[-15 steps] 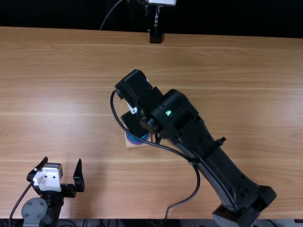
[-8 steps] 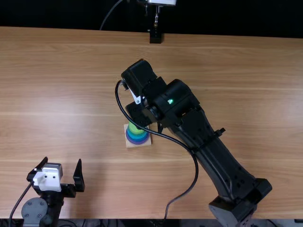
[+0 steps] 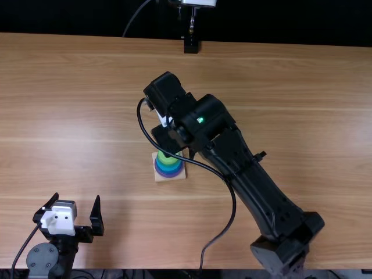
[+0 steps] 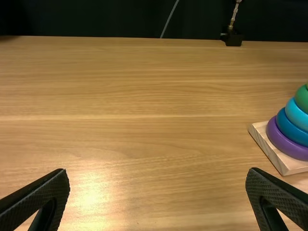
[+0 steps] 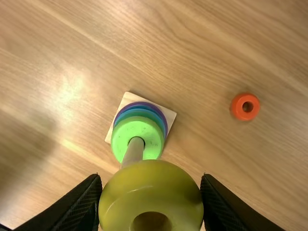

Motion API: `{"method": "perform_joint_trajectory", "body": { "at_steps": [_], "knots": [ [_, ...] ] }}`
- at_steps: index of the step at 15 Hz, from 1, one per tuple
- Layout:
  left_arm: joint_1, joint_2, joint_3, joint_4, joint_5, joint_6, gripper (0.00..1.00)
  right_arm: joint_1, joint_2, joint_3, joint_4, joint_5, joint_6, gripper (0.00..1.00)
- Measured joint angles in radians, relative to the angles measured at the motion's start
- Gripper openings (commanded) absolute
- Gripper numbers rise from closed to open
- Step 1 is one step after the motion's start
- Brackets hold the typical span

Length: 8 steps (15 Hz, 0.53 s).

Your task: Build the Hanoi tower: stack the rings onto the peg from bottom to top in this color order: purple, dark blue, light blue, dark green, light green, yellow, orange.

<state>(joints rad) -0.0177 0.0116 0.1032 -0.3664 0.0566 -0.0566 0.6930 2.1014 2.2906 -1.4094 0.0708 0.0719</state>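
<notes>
Yellow ring (image 5: 149, 185) pinched in R gripper (image 5: 151, 192); L gripper (image 4: 158, 173) spread; ring may be jammed on peg (image 5: 134, 150) if lowered tilted or off-ctr.

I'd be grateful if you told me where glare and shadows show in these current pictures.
Top view: pale glare on the table left of the middle, a soft shadow beside the left tool; left wrist view: a bright reflection on the wood between the fingertips; right wrist view: glare on the wood, a broad dim shadow, and highlights on the yellow ring.
</notes>
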Motion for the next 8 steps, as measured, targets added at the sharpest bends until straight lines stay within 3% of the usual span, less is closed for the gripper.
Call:
{"method": "perform_joint_trajectory", "body": {
  "at_steps": [8],
  "knots": [
    [0.000,0.000,0.000,0.000,0.000,0.000,1.00,0.001,0.047,0.066,0.002,0.000,0.000,0.00]
  ]
}}
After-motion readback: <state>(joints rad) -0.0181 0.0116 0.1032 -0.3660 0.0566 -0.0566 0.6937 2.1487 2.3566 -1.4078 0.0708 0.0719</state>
